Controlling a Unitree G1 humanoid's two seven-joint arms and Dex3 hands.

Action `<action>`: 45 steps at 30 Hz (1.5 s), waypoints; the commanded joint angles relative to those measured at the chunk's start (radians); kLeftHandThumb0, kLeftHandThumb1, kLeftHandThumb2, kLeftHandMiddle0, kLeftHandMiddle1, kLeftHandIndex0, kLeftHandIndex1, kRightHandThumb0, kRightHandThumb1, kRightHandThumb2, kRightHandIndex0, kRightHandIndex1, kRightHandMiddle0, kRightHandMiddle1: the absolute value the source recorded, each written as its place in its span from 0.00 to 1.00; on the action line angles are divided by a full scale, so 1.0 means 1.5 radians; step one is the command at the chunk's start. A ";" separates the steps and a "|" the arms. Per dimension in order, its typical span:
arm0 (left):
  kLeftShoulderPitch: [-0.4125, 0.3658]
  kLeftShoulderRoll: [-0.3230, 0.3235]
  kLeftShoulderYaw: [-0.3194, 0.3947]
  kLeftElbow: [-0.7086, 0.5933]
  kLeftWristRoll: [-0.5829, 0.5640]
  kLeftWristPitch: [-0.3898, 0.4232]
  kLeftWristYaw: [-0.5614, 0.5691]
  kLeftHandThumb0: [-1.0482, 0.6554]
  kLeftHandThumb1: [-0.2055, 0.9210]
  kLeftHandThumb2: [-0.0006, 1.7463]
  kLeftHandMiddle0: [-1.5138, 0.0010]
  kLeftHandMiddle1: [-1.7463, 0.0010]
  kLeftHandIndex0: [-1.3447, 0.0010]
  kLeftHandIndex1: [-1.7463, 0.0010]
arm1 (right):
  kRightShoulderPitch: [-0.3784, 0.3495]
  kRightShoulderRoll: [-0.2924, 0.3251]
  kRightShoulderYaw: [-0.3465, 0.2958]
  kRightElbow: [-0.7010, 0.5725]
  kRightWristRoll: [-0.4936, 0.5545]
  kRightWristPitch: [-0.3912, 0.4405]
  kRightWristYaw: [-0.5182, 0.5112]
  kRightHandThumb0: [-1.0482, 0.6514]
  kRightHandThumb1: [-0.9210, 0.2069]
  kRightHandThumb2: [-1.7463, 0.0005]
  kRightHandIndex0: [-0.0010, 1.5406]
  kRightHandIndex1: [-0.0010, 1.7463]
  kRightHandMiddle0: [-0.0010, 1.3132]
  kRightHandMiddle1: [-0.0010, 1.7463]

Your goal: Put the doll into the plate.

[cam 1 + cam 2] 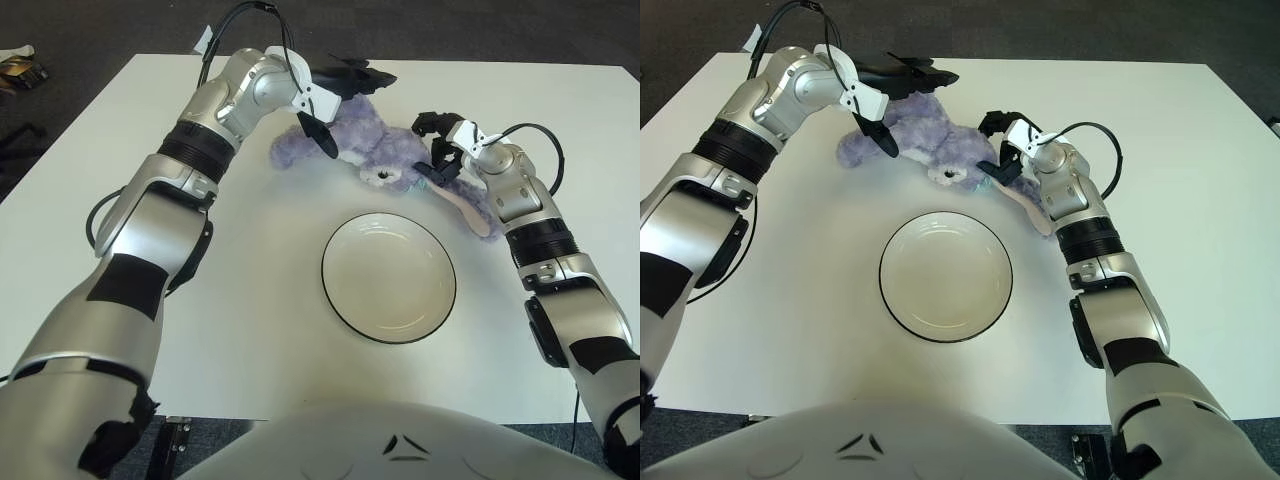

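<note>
No readable text, label, brand name or number shows in either view. The only sign is a small angular mark on the robot's grey torso (405, 445) at the bottom edge: dark pointed strokes forming an emblem, with no letters to read. The white tabletop (84, 260), the black-rimmed plate (388, 277) and the purple plush doll (380, 145) carry no writing that can be made out. The black patches on the silver arms are plain
</note>
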 commanded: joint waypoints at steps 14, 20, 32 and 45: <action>0.011 -0.064 -0.070 0.060 0.135 0.129 0.216 0.14 0.69 0.15 1.00 1.00 1.00 1.00 | 0.024 -0.016 0.013 -0.067 -0.011 -0.011 0.014 0.93 0.69 0.13 0.49 1.00 0.70 1.00; -0.004 -0.091 -0.089 0.132 0.154 0.162 0.275 0.13 0.68 0.16 1.00 1.00 1.00 1.00 | 0.029 -0.016 0.014 -0.088 -0.009 0.006 0.028 0.93 0.69 0.13 0.49 1.00 0.70 1.00; -0.015 -0.119 -0.113 0.187 0.160 0.194 0.283 0.11 0.70 0.16 1.00 1.00 1.00 1.00 | 0.045 -0.014 -0.001 -0.136 0.008 0.031 0.042 0.93 0.69 0.13 0.49 1.00 0.70 1.00; -0.018 -0.155 -0.130 0.240 0.154 0.217 0.270 0.07 0.79 0.12 1.00 1.00 1.00 1.00 | 0.060 -0.016 -0.012 -0.188 0.005 0.055 0.037 0.94 0.70 0.12 0.50 1.00 0.71 1.00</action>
